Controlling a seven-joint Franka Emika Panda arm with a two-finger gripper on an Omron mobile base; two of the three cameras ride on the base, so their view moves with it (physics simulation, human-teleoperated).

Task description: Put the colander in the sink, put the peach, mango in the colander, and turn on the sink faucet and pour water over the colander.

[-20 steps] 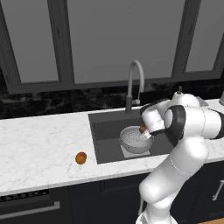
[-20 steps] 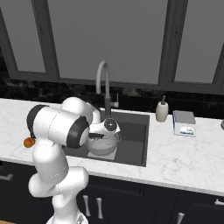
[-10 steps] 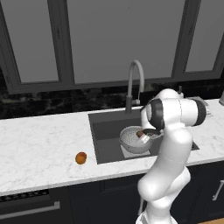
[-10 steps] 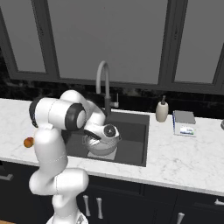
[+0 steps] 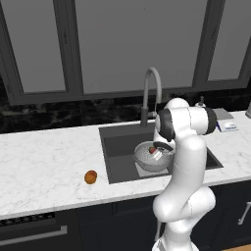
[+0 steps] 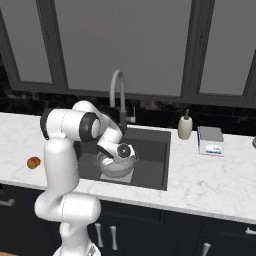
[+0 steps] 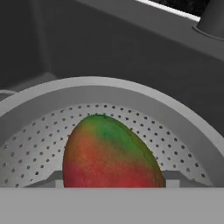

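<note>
Hand view, I see my gripper [image 5: 156,150] grasping the mango [image 7: 109,153] inside the colander [image 7: 183,127], peach [image 5: 90,177] left on the marble counter [image 5: 44,157] in the base views.

My arm [image 5: 184,162] is glossy white, built of thick rounded segments joined by dark grey bands, rising from a bulbous white base and ending in a round wrist.
</note>
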